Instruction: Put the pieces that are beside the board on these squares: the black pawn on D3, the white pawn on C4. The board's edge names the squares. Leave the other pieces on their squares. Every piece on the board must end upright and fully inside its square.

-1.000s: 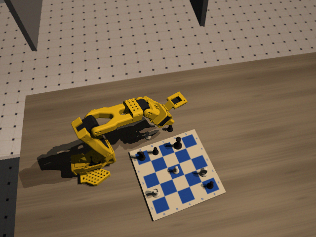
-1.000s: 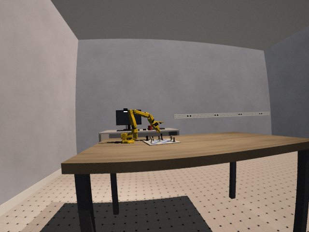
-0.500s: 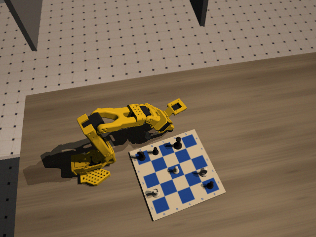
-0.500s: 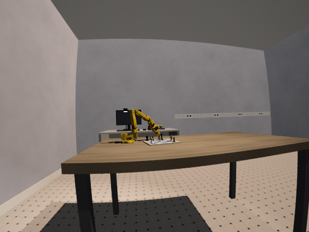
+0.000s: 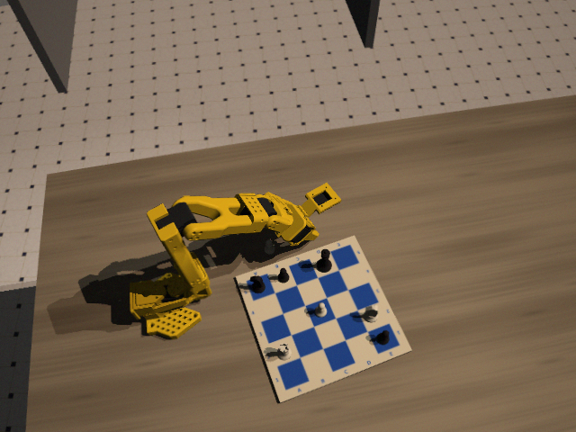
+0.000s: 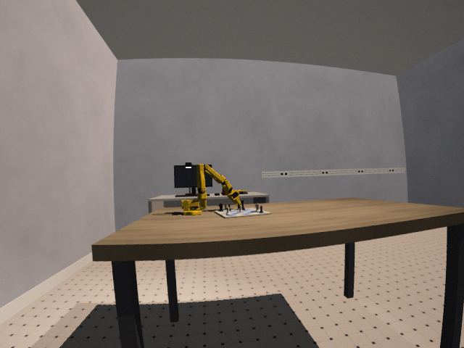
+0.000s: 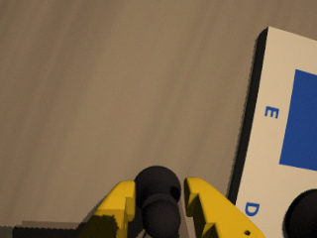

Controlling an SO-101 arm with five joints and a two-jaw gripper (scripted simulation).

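Note:
My gripper (image 7: 159,190) (image 5: 301,238) (image 6: 238,203) is down at the table just beyond the board's row-5 edge. Its two yellow fingers stand slightly apart on either side of the black pawn (image 7: 157,179), which stands upright on the wood; I see narrow gaps beside its head. The arm hides this pawn in the top view. The white pawn (image 5: 269,246) stands in the arm's shadow beside the board. The blue and cream board (image 5: 358,368) (image 7: 275,164) (image 6: 245,214) lies to the right of the arm's base.
Several pieces stand on the board: black ones (image 5: 256,283) (image 5: 283,274) (image 5: 323,261) along row 5, a white pawn (image 5: 320,310) in the middle, a white piece (image 5: 370,315), a black one (image 5: 382,337) and a white knight (image 5: 283,352). A black piece (image 7: 303,216) shows near D.

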